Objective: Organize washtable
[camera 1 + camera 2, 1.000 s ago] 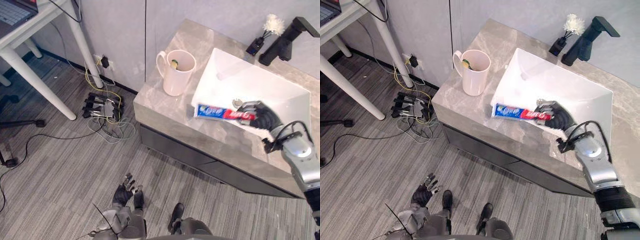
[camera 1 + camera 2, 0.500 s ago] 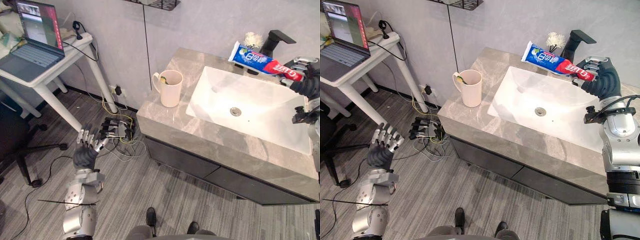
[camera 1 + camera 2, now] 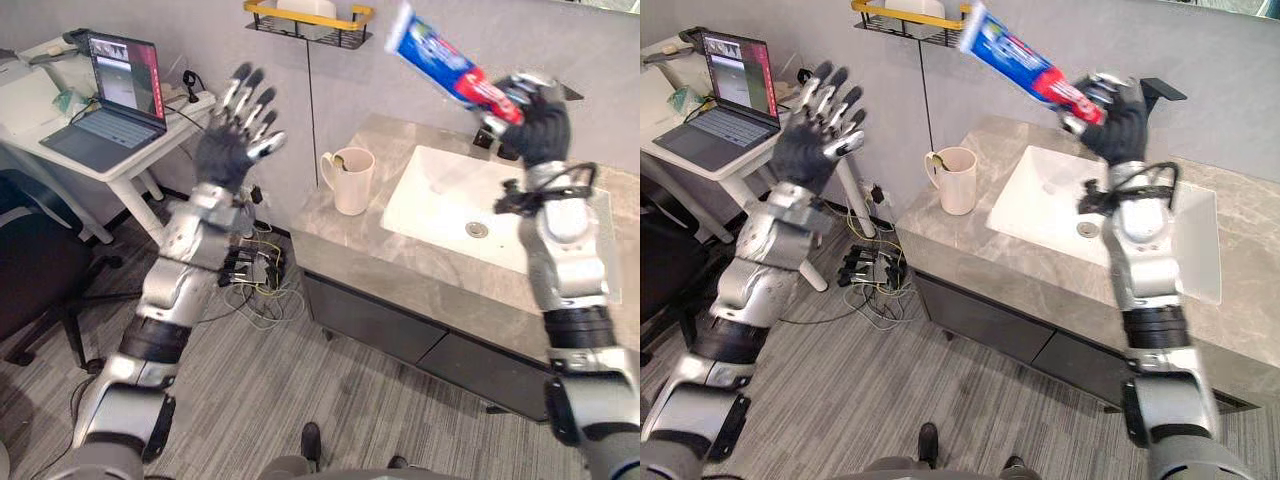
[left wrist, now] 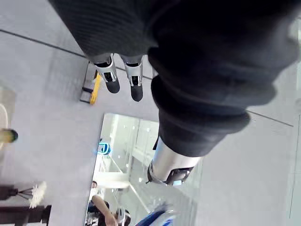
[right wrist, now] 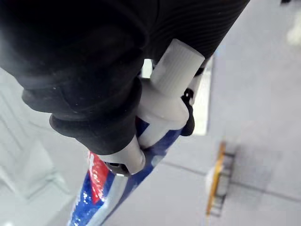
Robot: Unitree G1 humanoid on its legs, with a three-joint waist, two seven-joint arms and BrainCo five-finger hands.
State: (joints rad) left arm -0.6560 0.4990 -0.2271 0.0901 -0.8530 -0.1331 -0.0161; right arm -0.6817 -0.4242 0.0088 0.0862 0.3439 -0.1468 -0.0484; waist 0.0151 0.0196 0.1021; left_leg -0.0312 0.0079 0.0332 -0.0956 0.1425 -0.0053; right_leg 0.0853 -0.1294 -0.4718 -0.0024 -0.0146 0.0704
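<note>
A blue, white and red toothpaste tube (image 3: 440, 60) is held high in the air, tilted, its flat end up near the yellow-railed wall shelf (image 3: 308, 20). My right hand (image 3: 535, 115) is shut on its capped end; the right wrist view shows the white cap (image 5: 167, 94) jutting out from the curled fingers. My left hand (image 3: 235, 135) is raised at the left with fingers spread, open and holding nothing. Below, a white sink basin (image 3: 450, 205) sits in the grey stone washtable (image 3: 330, 225).
A cream mug (image 3: 350, 180) with something in it stands on the counter left of the basin. A black faucet (image 3: 1160, 92) rises behind my right hand. A laptop (image 3: 110, 95) lies on a white table at the left, cables (image 3: 255, 285) on the floor.
My right hand has lifted the toothpaste from above the basin up toward the wall shelf. My left hand rose from low near the floor to shoulder height. The camera tilted upward.
</note>
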